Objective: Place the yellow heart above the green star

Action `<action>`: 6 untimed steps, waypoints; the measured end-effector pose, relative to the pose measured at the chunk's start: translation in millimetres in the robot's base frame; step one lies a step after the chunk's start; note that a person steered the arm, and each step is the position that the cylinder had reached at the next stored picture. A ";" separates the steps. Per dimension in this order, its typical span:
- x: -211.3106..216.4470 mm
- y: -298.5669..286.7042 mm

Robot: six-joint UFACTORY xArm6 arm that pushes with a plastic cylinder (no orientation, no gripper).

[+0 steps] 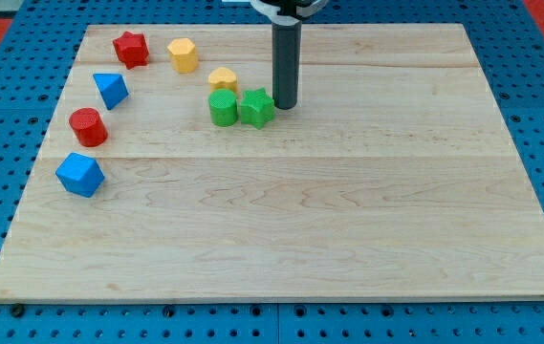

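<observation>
The yellow heart (223, 79) lies just above the green cylinder (223, 108), up and to the left of the green star (256, 108). The green star sits right beside the green cylinder, on its right, and the two seem to touch. My tip (284, 105) rests on the board just right of the green star, close to or touching it. The dark rod rises from the tip to the view's top edge.
A yellow hexagonal block (184, 54) and a red star (131, 48) lie at the upper left. A blue triangular block (111, 90), a red cylinder (88, 126) and a blue block (80, 175) run down the left side of the wooden board (348, 220).
</observation>
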State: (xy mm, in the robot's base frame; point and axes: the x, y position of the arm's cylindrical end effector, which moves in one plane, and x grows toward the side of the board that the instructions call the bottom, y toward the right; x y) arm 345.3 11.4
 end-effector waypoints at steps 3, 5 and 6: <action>-21.3 -126.7; 1.9 -59.7; 10.7 11.5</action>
